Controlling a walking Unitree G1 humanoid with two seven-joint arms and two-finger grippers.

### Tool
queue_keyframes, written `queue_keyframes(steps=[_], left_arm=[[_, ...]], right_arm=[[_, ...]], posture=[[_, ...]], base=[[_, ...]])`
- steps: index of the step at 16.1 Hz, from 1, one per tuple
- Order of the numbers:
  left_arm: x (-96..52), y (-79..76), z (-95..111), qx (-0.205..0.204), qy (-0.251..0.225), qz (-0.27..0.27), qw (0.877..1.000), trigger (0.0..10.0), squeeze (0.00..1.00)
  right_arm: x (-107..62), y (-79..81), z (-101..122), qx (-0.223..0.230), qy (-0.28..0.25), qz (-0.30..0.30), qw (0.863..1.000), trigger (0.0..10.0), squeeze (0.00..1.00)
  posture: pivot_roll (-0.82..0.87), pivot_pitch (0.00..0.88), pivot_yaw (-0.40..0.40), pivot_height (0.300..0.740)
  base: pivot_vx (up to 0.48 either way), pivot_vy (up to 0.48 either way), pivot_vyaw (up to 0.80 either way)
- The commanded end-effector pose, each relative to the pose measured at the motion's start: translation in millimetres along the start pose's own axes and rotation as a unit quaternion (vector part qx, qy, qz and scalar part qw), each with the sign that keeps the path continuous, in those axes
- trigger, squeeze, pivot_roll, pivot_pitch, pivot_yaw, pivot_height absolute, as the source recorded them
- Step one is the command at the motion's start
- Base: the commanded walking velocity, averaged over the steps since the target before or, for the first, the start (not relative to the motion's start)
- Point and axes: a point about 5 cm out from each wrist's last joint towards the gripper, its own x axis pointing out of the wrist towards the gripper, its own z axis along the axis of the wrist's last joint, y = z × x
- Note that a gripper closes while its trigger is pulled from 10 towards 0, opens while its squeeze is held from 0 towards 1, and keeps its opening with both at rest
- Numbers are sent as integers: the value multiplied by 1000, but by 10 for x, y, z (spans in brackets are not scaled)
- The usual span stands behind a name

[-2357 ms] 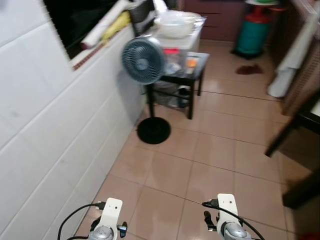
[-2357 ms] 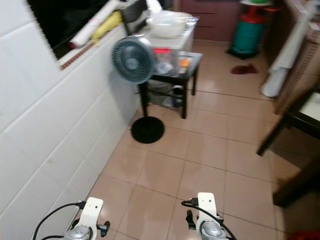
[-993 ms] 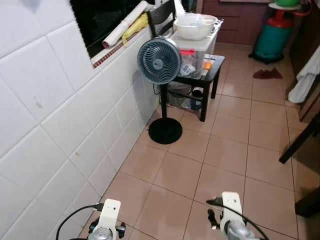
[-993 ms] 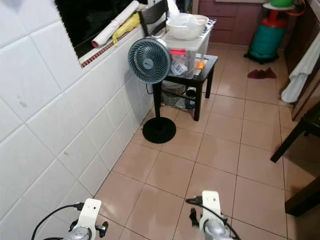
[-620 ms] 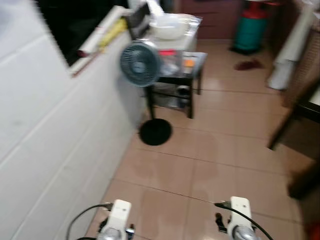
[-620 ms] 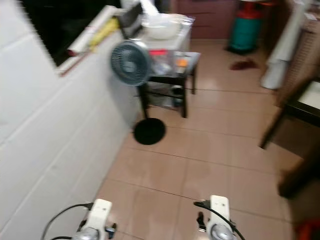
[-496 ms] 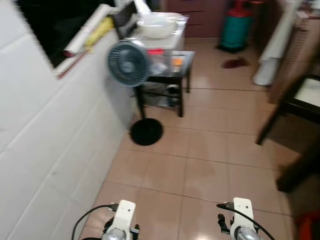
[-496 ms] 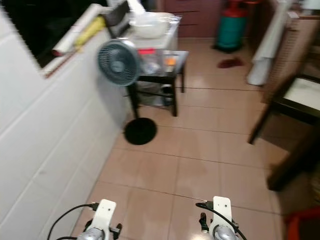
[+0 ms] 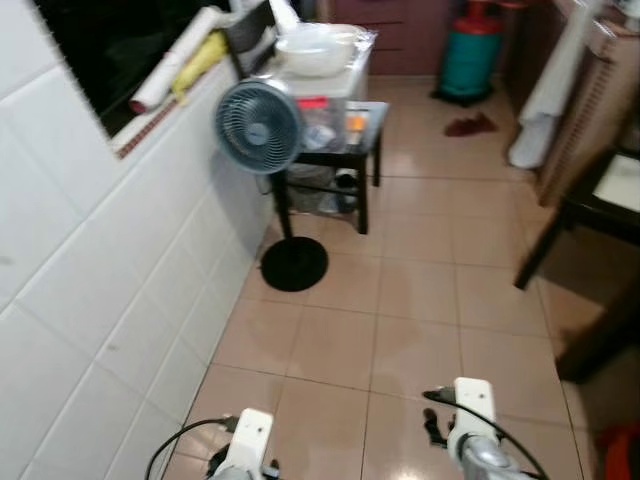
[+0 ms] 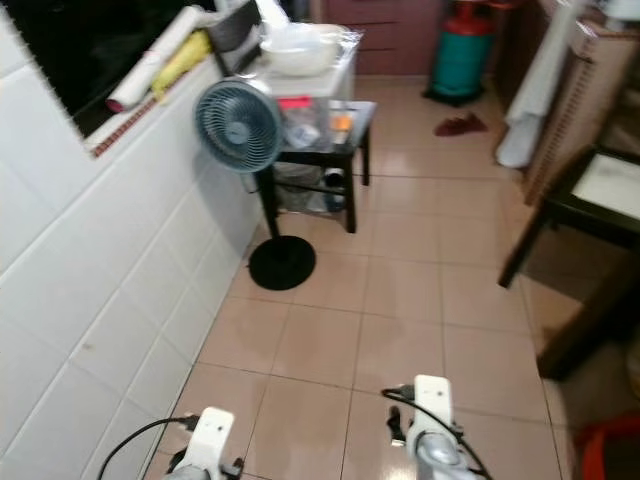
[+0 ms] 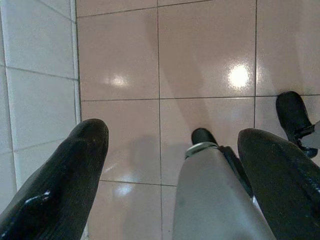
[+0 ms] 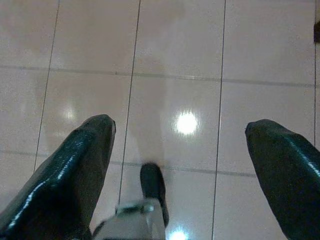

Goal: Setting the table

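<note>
Left eye view shows a tiled corridor with a white tiled wall (image 9: 90,290) along the robot's left and a pedestal fan (image 9: 258,127) standing on the pinkish floor (image 9: 420,300) just in front of a small black bench (image 9: 365,125). On that bench sits a clear storage box (image 9: 335,95) with a white bowl (image 9: 312,50) on top. A dark table (image 9: 605,200) edges in from the right, well apart from the fan. Both arms hang low over the floor. In the left wrist view the left pincer (image 11: 172,145) is released, its fingers spread wide and holding nothing. In the right wrist view the right pincer (image 12: 180,145) is likewise released and empty.
</note>
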Motion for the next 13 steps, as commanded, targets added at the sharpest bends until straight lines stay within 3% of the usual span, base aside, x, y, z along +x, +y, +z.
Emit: queue_keyframes(steps=[1, 3, 9, 13], left_arm=[[-3, 52, -37, -12, 3, 9, 1000, 10000, 0], [-10, 106, -92, -37, 2, 9, 999, 10000, 0], [-28, 243, -183, -36, 1, 39, 999, 10000, 0], [-43, 311, -249, -40, 5, 57, 998, 10000, 0]], right_arm=[[-14, 55, -77, -6, 14, 11, 1000, 10000, 0], [-25, 132, -117, -37, 18, 28, 999, 10000, 0], [-11, 89, -70, -55, 17, 32, 998, 10000, 0], [-3, 148, -17, -62, 10, 44, 997, 10000, 0]], posture=[[-150, 37, 95, 740], [-148, 41, 86, 740], [-114, 28, 56, 740], [-74, 24, 43, 740]], base=[[0, 0, 0], [0, 0, 0], [0, 0, 0], [0, 0, 0]])
